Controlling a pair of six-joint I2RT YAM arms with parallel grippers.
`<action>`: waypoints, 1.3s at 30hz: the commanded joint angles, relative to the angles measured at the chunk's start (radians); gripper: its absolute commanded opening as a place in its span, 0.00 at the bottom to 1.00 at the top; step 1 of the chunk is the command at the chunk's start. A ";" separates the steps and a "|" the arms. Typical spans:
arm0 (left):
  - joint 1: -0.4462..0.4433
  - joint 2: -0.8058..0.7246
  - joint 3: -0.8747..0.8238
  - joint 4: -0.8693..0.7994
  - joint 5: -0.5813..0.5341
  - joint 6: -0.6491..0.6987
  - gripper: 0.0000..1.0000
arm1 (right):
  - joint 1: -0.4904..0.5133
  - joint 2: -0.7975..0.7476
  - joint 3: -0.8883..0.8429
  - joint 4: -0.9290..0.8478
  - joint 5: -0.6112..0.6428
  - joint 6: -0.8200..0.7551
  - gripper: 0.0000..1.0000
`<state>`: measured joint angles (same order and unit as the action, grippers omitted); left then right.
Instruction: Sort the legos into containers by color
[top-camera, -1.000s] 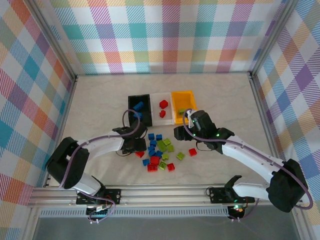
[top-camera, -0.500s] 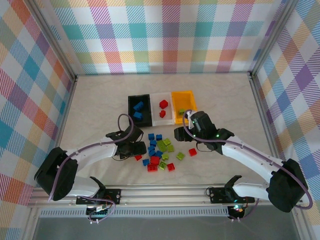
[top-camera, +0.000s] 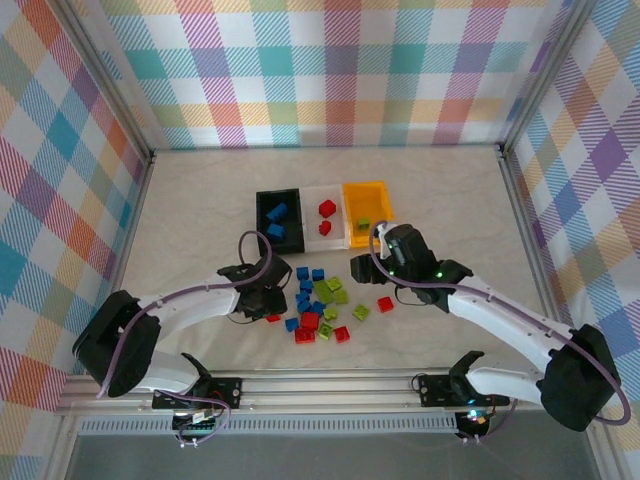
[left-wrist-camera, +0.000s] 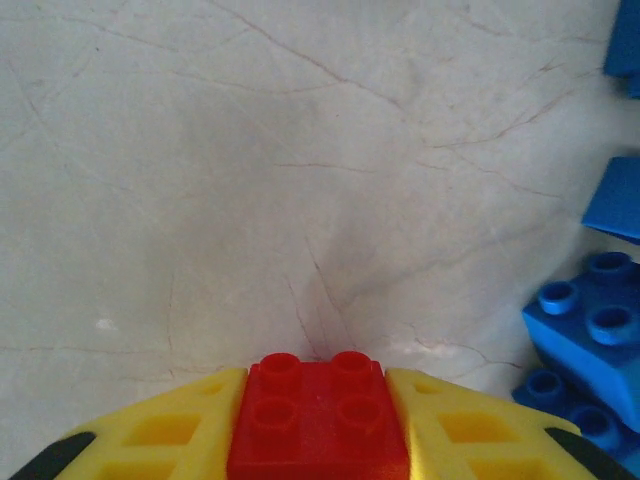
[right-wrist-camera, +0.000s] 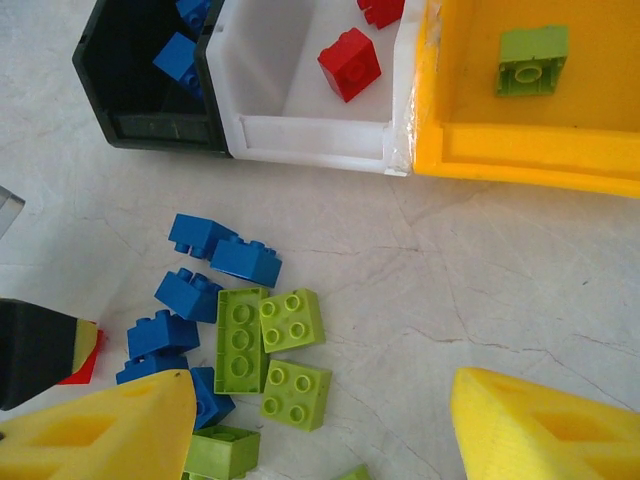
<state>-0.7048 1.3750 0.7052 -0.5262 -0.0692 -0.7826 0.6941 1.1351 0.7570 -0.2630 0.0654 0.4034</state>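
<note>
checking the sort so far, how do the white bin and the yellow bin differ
The white bin holds two red bricks; the yellow bin holds one lime green brick. The white bin sits mid-row, the yellow bin at the right end. Both are open-top, rectangular and alike in size.

The pale marbled surface (top-camera: 200, 210) carries a black bin (top-camera: 260, 215), a white bin (top-camera: 312, 230) and an orange-yellow bin (top-camera: 365, 187) in a row just beyond the right claw (top-camera: 356, 266). Loose legos (top-camera: 322, 292) lie between the claws, one red lego (left-wrist-camera: 318, 420) inside the left claw (top-camera: 272, 312).
</note>
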 joint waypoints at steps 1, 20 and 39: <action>-0.001 -0.010 0.124 -0.058 -0.023 0.016 0.35 | -0.004 -0.038 -0.017 0.021 0.020 0.007 0.69; 0.093 0.800 1.279 -0.351 -0.206 0.234 0.32 | -0.013 -0.129 -0.062 -0.033 0.038 0.030 0.70; 0.025 0.502 1.145 -0.229 -0.082 0.207 0.97 | -0.016 -0.131 -0.061 -0.053 -0.009 0.013 0.72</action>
<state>-0.6445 2.0438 1.9339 -0.8116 -0.1764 -0.5640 0.6807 1.0073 0.6991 -0.3119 0.0879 0.4183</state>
